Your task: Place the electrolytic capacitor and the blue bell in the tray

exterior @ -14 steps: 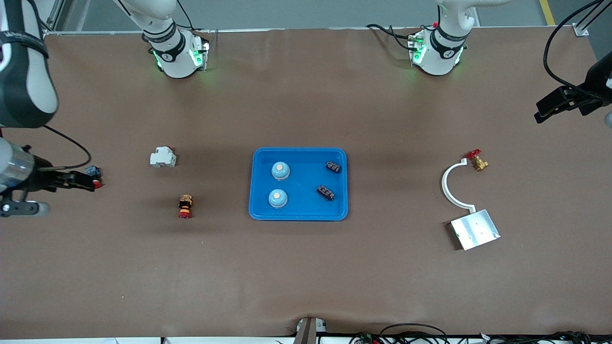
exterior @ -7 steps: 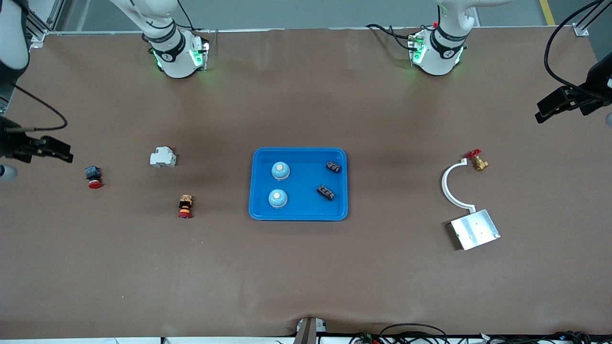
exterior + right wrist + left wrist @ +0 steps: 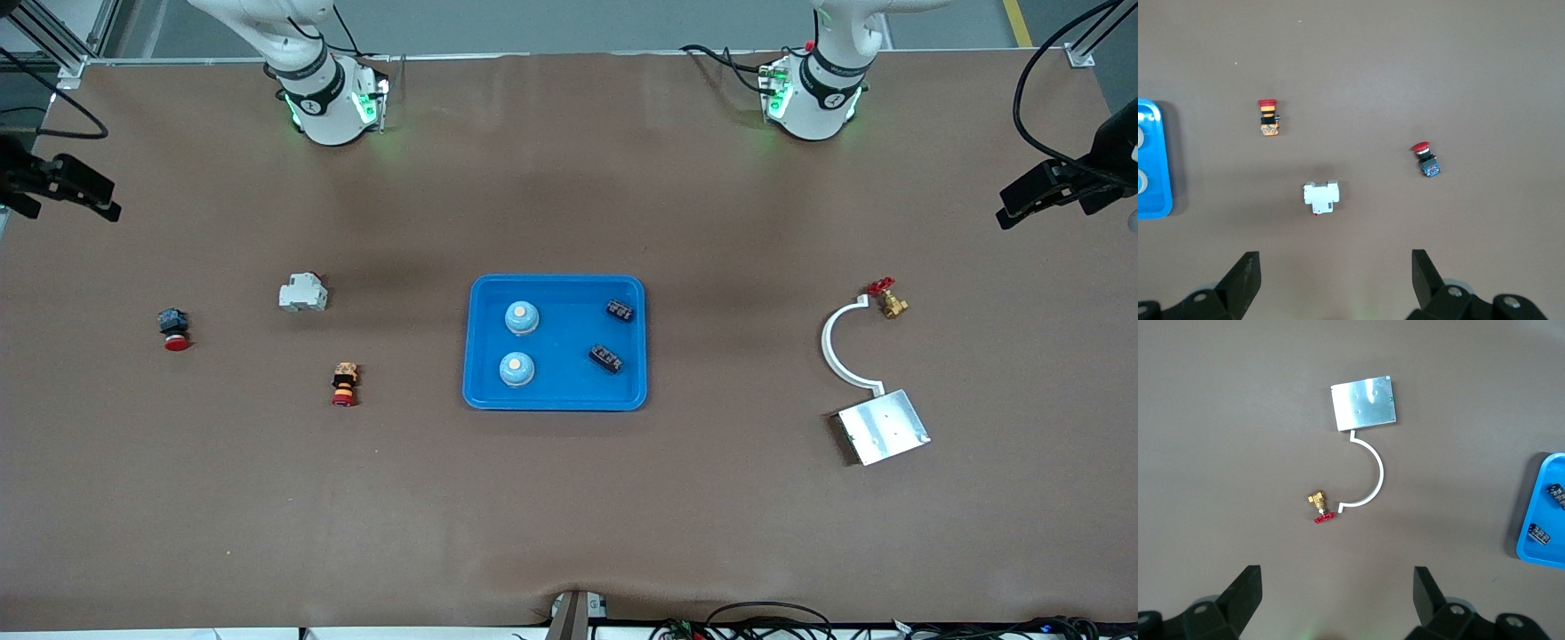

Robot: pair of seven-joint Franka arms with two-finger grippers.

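Two grippers up in the air, both empty, fingers spread wide. The right gripper [image 3: 76,188] hangs over the bare brown table covering [image 3: 569,516] at the right arm's end; between its fingertips [image 3: 1245,277] the wrist view looks down on three small parts: a white boxy plastic breaker [image 3: 1321,198], a red-capped push button on a dark body [image 3: 1425,159], and a second red-capped button with an orange-and-black body [image 3: 1269,117]. The left gripper [image 3: 1036,196] hovers over the table's left-arm end, fingers [image 3: 1245,597] just as wide — under it sit one flat silver metal plate [image 3: 1365,403], one white half-ring plastic bracket [image 3: 1371,475] touching the plate's edge, and one small brass valve with a red handle [image 3: 1319,508] at the bracket's other tip.

Mid-table, well apart from both sets of fingers, lies the bright blue rectangular plastic tray [image 3: 556,402] with rounded corners. Count inside: two pale blue domed bells [image 3: 521,317] with light button tops, and two small dark electrolytic capacitor blocks [image 3: 619,310] — all four resting on the tray floor, none touching.
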